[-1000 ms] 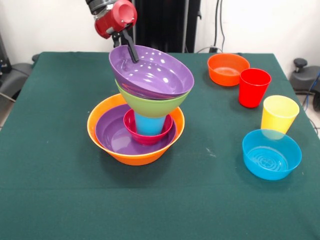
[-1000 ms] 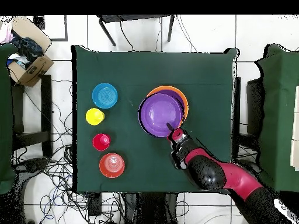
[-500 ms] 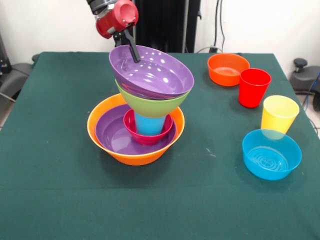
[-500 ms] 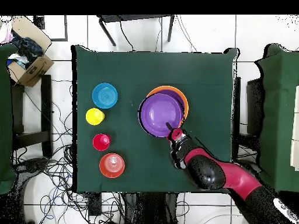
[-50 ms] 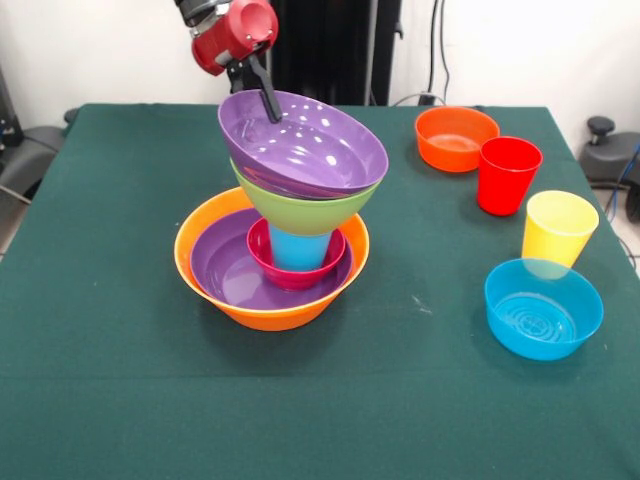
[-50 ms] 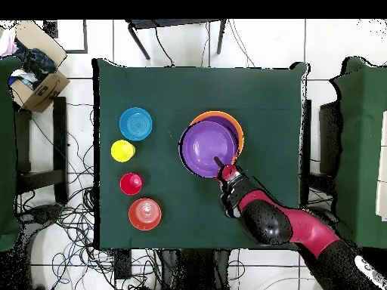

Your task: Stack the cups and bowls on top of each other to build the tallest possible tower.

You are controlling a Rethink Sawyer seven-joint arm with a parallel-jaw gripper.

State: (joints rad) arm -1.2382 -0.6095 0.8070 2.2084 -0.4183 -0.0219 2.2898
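Observation:
The tower stands left of centre: a large orange bowl (image 5: 205, 285) holds a purple bowl (image 5: 225, 270), a small pink-red bowl (image 5: 262, 262) and a blue cup (image 5: 298, 248). A lime green bowl (image 5: 300, 212) rests on the cup, and a tilted purple bowl (image 5: 310, 150) tops it. My gripper (image 5: 268, 105) reaches down to the far rim of that top bowl (image 6: 205, 147); its grip is hidden. To the right, apart from the tower, stand a small orange bowl (image 5: 455, 138), a red cup (image 5: 507, 175), a yellow cup (image 5: 558, 228) and a small blue bowl (image 5: 543, 308).
The green table (image 5: 120, 400) carries nothing else. Beyond its edge in the overhead view sit a cardboard box (image 6: 36, 75), and cables lie across the floor.
The arm's red wrist has crept slightly upward. The tower and the loose cups and bowls have not moved.

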